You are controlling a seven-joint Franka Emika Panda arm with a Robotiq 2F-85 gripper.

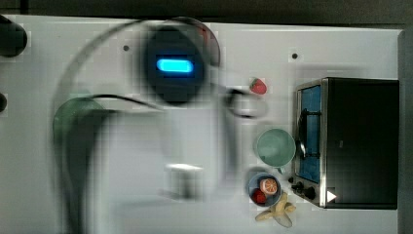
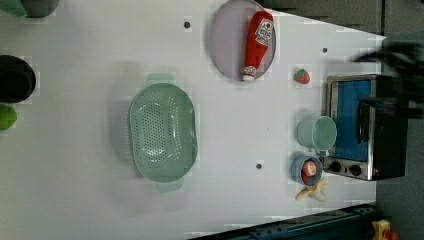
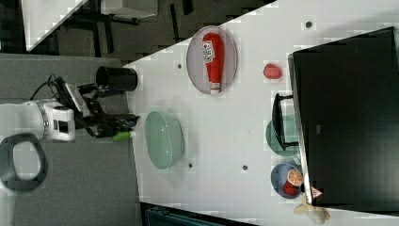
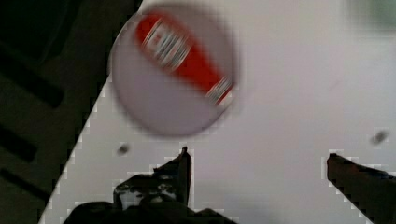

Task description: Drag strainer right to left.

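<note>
The claw (image 4: 257,161) hangs wide open, holding nothing, above the white counter (image 2: 90,200). The sage-green strainer (image 2: 162,131) sits at 7 o'clock from the ketchup plate (image 2: 227,45) in the left view.

- top view looks straight down on the table (image 1: 341,53), close above the arm.
- left view looks down from higher, over the table's long edge.
- right view stands farther off, beyond another edge.
- all three share the toaster oven (image 2: 360,125).
- wrist view looks down closely at the plate (image 4: 154,102).
</note>
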